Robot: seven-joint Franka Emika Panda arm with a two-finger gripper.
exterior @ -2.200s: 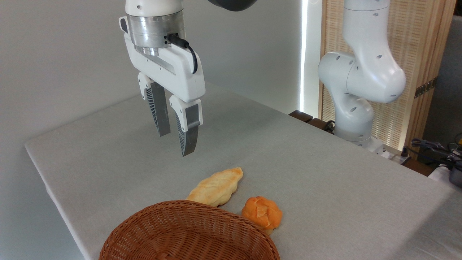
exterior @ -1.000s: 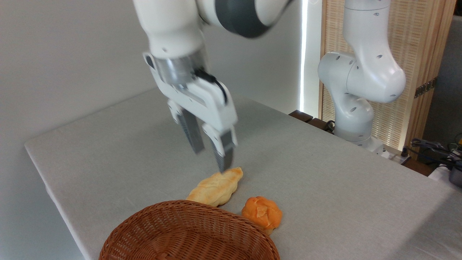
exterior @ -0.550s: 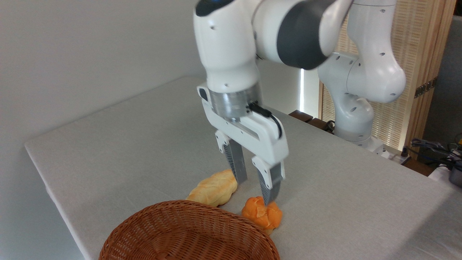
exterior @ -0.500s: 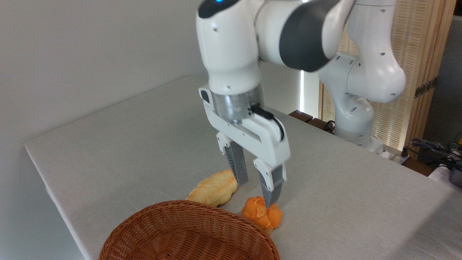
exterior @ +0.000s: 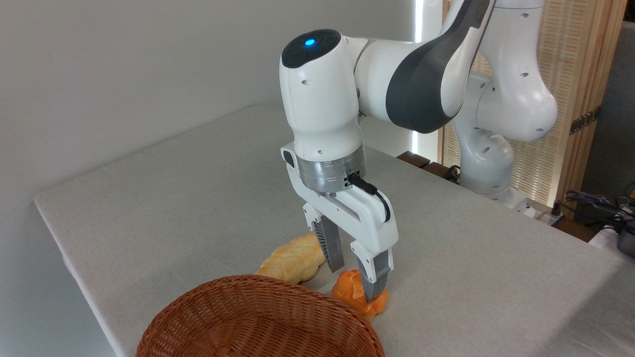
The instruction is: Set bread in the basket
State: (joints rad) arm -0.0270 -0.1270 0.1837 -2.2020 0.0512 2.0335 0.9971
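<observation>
The bread (exterior: pixel 358 296), that small deep-orange bun with the lumpy, knotted top, sits on the table low in the frame, a little right of centre, just beside the far right rim of the basket (exterior: pixel 258 322), touching or nearly so. Right on top of it is the gripper (exterior: pixel 354 280), pointing almost straight down with its two fingers apart and straddling the bun: the near finger crosses in front of the bun's right half, the far one drops behind its left edge. It is spread and not yet pinching, which reads like the set-up for a squeeze across the bun's narrow width. The crust looks glossy and ridged, so there are folds for the pads to bite on, though a soft bun could dent under a hard clamp. The fingers (exterior: pixel 373 277) are grey, ribbed down their edges, on white mounts. Behind and to the left lies the longer loaf (exterior: pixel 292 258), pale golden and leaf-shaped, its right end hidden behind the far finger, close enough that a nudge is a fair worry. The basket is reddish-brown woven wicker, wide and oval, empty where visible, a short hop away for the drop. Everything rests on the table (exterior: pixel 149 208), covered in a matte grey cloth.
</observation>
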